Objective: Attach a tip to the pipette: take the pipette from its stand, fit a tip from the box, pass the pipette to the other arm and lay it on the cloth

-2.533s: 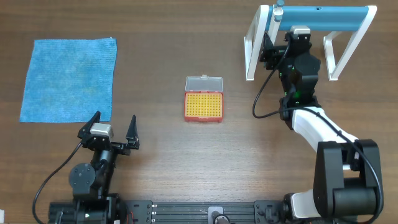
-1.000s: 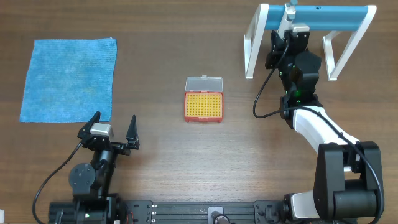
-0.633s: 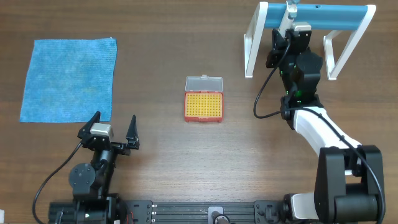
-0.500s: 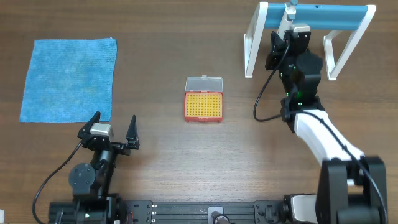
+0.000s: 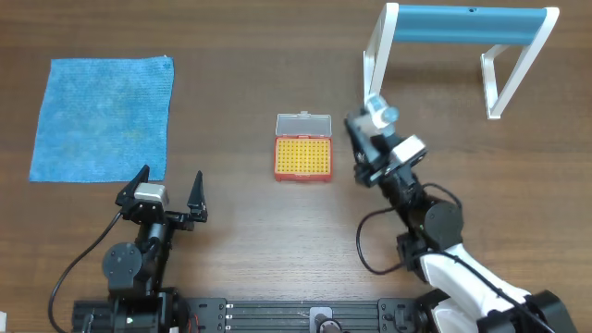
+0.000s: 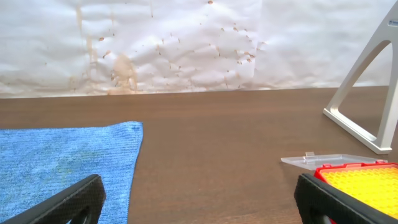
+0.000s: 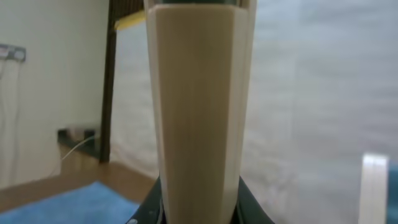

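Note:
My right gripper is shut on the pipette, held off the stand just right of the tip box. In the right wrist view the pipette stands as a pale upright column between the fingers of my right gripper. The tip box is red with yellow tips and its clear lid is folded back. The blue cloth lies at the far left. My left gripper rests open near the front left, below the cloth; its own view shows the cloth and the tip box.
The pipette stand, a blue bar on white legs, stands at the back right with nothing hanging on it. One of its white legs appears in the left wrist view. Bare wooden tabletop lies between the cloth and the tip box.
The right arm has pulled the pipette off the stand and swung it toward the front and left, to just beside the tip box. The left arm has not moved.

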You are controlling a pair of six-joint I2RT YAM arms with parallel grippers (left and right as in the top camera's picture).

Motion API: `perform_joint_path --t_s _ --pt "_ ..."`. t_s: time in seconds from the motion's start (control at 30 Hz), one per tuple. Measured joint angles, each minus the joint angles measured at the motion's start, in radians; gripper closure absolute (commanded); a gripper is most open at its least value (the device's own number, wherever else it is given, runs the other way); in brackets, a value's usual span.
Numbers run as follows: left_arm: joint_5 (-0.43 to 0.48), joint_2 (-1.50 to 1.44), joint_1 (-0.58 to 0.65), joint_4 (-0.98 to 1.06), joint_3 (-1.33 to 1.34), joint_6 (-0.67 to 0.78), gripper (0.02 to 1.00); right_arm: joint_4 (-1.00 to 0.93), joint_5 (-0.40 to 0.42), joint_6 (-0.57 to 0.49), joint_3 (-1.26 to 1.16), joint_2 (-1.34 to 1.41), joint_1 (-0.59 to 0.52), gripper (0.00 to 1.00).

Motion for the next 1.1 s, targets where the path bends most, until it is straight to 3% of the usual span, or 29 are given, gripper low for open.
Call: perform_joint_path --t_s 0.3,1.1 --pt "0.0 0.0 0.0 0.0 0.0 0.0 0.034 0.006 -0.098 0.001 -0.027 0.012 0.123 0.919" --pt "0.0 0.0 0.0 0.0 0.0 0.0 0.034 0.006 -0.109 0.011 0.137 0.397 0.149 0.919"
